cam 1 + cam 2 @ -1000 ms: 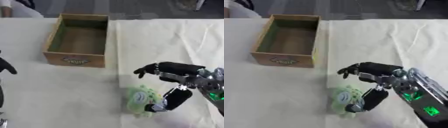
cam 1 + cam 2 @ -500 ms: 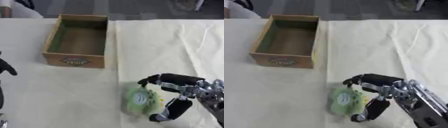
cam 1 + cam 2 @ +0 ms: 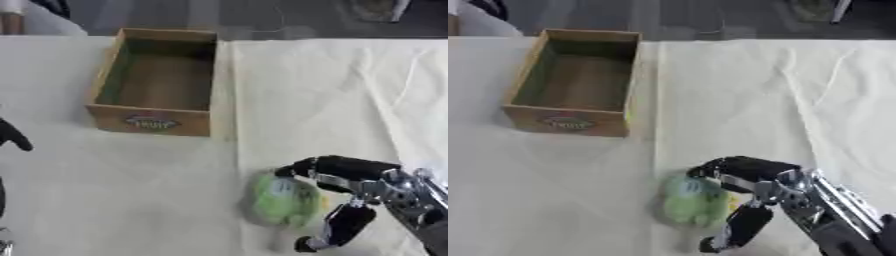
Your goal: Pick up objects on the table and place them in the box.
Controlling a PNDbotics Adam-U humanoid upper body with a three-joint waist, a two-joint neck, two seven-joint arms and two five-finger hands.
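Because the green toy [image 3: 282, 200] lies on the cloth near the front edge, well short of the empty box [image 3: 157, 90], the right hand [image 3: 346, 192] cups it, fingers above, thumb below, not yet closed.

- surface [image 3: 332, 80] is covered in a pale cream cloth, kinda wrinkly on the right
- dark grey floor [image 3: 262, 15] past the far edge
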